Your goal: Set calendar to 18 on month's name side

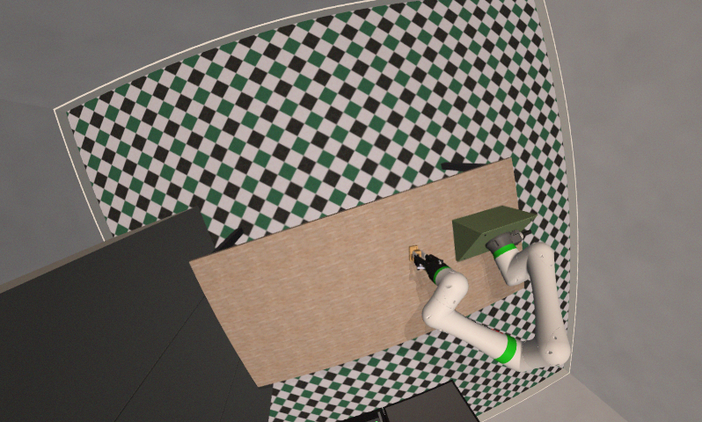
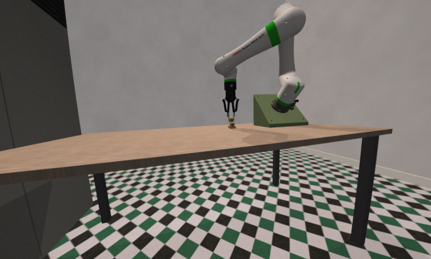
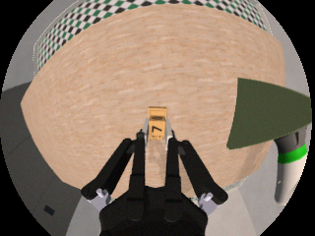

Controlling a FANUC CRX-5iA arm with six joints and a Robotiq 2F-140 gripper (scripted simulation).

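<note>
The calendar tray (image 1: 413, 247) (image 2: 231, 127) (image 3: 157, 108) is a small orange-brown holder on the table. My gripper (image 2: 231, 118) (image 3: 157, 124) points down over it and is shut on a wooden cube (image 2: 231, 120) (image 3: 157, 131). The held cube shows a 7, turned sideways, in the wrist view. A second cube (image 2: 232, 124) (image 3: 157, 118) is at the tray, lower than the held cube; it shows a 2 in the exterior view. In that view the held cube appears directly above it. Whether the two cubes touch cannot be told. The month's name is not readable.
A green wedge-shaped block (image 1: 480, 232) (image 2: 280, 112) (image 3: 268, 113) stands on the wooden table (image 1: 312, 282) (image 2: 130, 144) to the right of the tray. The arm's grey-and-white base (image 1: 501, 243) (image 2: 280, 106) is mounted on its sloping face.
</note>
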